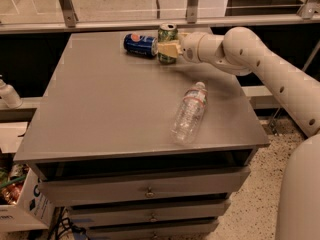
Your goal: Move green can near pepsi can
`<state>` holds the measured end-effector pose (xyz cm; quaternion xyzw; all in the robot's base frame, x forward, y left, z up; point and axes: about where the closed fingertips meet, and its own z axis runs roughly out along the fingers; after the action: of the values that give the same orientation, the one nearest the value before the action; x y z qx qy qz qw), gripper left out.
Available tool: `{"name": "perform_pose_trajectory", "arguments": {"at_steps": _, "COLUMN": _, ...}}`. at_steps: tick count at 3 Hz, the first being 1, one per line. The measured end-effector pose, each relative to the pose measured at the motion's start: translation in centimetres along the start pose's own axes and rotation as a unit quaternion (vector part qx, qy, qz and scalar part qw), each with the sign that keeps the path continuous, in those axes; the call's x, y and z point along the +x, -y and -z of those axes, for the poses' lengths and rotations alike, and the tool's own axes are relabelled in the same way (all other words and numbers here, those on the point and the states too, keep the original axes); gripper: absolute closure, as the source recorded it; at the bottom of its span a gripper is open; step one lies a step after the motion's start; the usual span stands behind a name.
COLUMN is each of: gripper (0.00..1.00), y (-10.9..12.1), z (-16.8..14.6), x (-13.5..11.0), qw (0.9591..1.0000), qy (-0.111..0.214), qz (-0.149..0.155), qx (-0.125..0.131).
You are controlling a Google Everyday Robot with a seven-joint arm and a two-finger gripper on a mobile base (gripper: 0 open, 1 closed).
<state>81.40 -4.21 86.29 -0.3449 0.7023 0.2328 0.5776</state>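
Note:
The green can [167,36] stands upright at the far side of the grey table [100,109], right next to the pepsi can [139,44], which lies on its side just left of it. My gripper [167,48] reaches in from the right on the white arm. Its tan fingers [170,49] are opening around the green can's middle. The can's base is on or just above the table top.
A clear plastic bottle [189,113] lies on its side at the right middle of the table. The cabinet has drawers [145,191] below. A white bottle [9,95] stands left of the table. A railing and glass panel run behind the far edge.

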Motion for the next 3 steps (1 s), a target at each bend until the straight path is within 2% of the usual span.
{"name": "perform_pose_trajectory", "arguments": {"at_steps": 1, "gripper": 0.11, "y": 0.0, "z": 0.0, "x": 0.0, "qw": 1.0000, "qy": 0.000, "qz": 0.000, "qx": 0.000}}
{"name": "perform_pose_trajectory", "arguments": {"at_steps": 2, "gripper": 0.00, "y": -0.1, "z": 1.2, "x": 0.6, "qw": 0.9999, "qy": -0.008, "qz": -0.007, "qx": -0.006}}
{"name": "perform_pose_trajectory", "arguments": {"at_steps": 3, "gripper": 0.00, "y": -0.3, "z": 3.2, "x": 0.7, "qw": 0.9998, "qy": -0.013, "qz": -0.010, "qx": -0.010}}
